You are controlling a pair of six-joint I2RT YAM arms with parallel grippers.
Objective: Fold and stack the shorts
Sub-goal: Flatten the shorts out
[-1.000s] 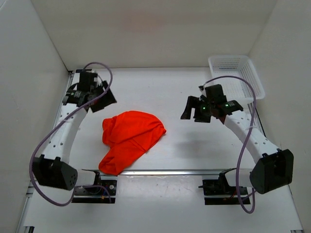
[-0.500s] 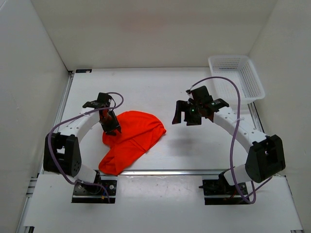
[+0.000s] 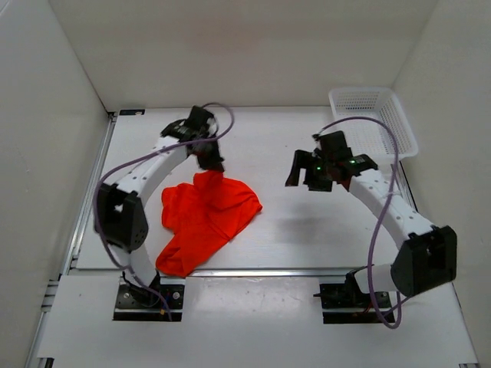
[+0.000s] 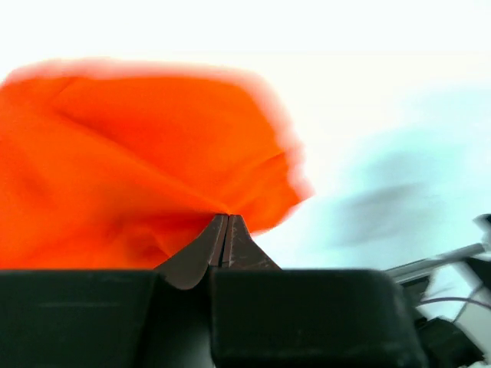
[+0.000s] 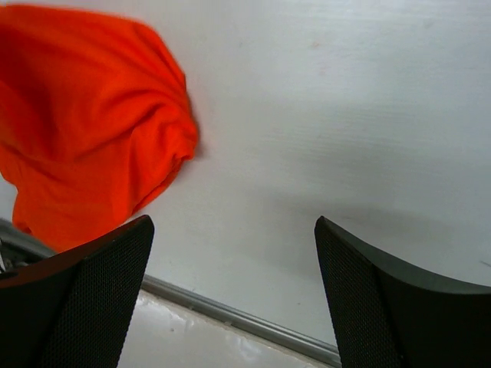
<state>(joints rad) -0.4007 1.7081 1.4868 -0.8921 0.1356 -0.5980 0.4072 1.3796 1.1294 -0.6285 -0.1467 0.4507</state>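
- View from above: the shorts (image 3: 207,215) lie crumpled on the table (image 3: 291,230), left of centre, with their near end close to the front rail (image 3: 253,271). The far edge of the fabric is drawn up into a narrow peak.
- View from above: the left gripper (image 3: 214,165) sits at that peak, its arm reaching across from the left side. The jaws are clenched on the far edge of the shorts.
- View from above: the right gripper (image 3: 305,179) hangs over bare table to the right of the shorts, well apart from them. Its jaws are released and grasp nothing. A white mesh basket (image 3: 368,100) stands in the far right corner, beyond this gripper.
- Left wrist view: the two dark fingertips (image 4: 219,234) are pressed together with no gap between them. Orange-red fabric gathers into creases that converge at the tips. The shorts fill the left and centre of the view, and the table surface to the right is blurred.
- Right wrist view: both fingers (image 5: 100,291) stand wide apart with only white table between them. The shorts occupy the upper left, apart from the fingers, and the front rail runs along the bottom.
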